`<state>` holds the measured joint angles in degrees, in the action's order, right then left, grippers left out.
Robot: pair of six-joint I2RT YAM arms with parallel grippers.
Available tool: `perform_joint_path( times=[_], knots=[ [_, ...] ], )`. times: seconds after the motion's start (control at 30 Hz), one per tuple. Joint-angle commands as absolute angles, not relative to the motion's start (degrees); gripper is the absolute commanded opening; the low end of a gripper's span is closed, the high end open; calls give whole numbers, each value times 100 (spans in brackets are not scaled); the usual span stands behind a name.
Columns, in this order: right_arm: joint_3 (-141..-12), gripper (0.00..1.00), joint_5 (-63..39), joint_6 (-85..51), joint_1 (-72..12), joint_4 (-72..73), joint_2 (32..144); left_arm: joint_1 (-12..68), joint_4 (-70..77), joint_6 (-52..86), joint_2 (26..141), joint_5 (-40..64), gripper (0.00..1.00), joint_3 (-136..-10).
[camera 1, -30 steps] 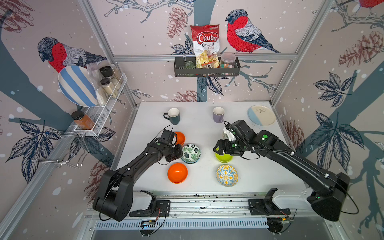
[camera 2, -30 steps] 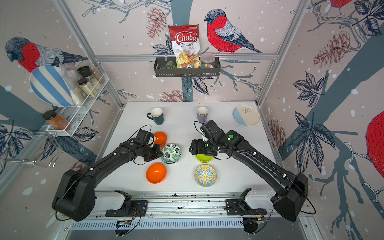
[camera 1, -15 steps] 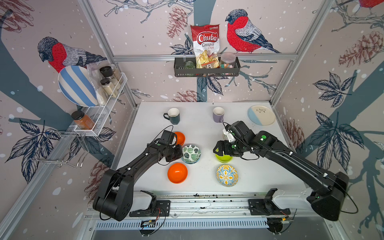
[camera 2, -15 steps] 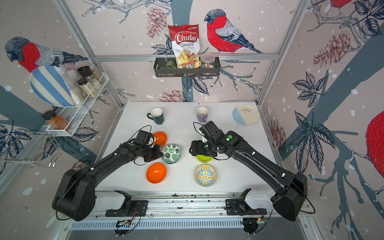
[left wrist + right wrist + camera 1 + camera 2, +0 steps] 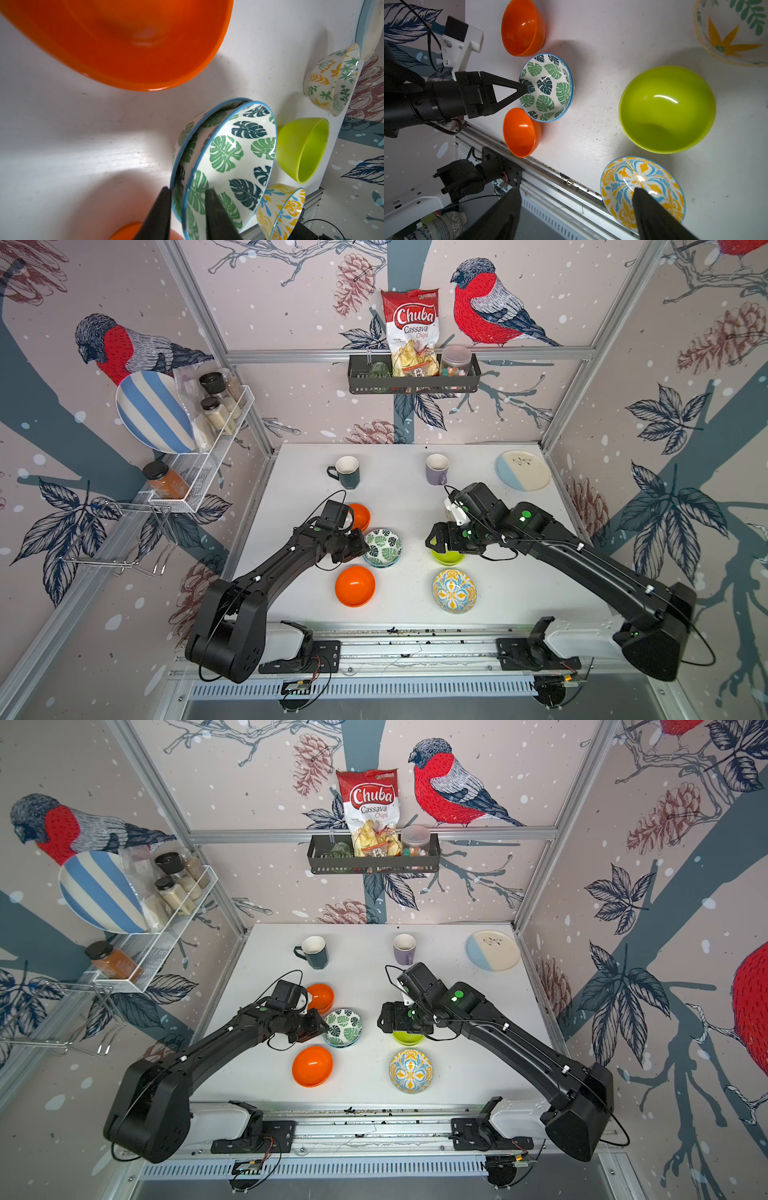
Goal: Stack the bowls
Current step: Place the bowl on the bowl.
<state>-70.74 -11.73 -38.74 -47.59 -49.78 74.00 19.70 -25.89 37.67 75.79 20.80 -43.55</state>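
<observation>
Two green-leaf bowls [image 5: 382, 546] sit nested mid-table, also clear in the left wrist view [image 5: 228, 158]. My left gripper [image 5: 188, 190] straddles their rims with its jaws parted, one finger outside the lower bowl and the other inside the upper. One orange bowl [image 5: 360, 516] lies behind them, another [image 5: 355, 585] in front. My right gripper [image 5: 432, 541] hovers open and empty above the lime green bowl [image 5: 666, 108]. The blue-yellow tile bowl [image 5: 454, 590] stands nearer the front edge. The yellow-floral bowl [image 5: 733, 31] shows in the wrist views and is hidden under the right arm in both top views.
A dark mug [image 5: 347, 470] and a purple mug [image 5: 437, 468] stand at the back. The cream-and-blue plate [image 5: 523, 470] lies at the back right. A metal rail [image 5: 415, 639] runs along the table's front edge. Panel walls close in both sides.
The left gripper's jaws have parted at the leaf bowls' rim. Both arms stay almost where they were.
</observation>
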Motion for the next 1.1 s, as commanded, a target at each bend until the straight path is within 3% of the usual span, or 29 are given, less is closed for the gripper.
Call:
perform_joint_path(
  times=[0.0,0.2,0.57,1.07],
  knots=[
    [-7092,86,-1206,-3800,-4768,-4923,7400,1956,-2587,3763,7518,2090,34,-4407],
    [-7076,86,-1187,-3798,-4768,-4918,7395,1960,-2903,3735,7248,1872,33,-4395],
    [-7076,86,-1224,-3799,-4788,-4892,7466,1954,-2944,3710,7349,1905,13,-4383],
    [-7042,86,-1224,-3824,-4851,-4853,7573,1955,-2908,3703,7451,1888,7,-4362]
  ],
)
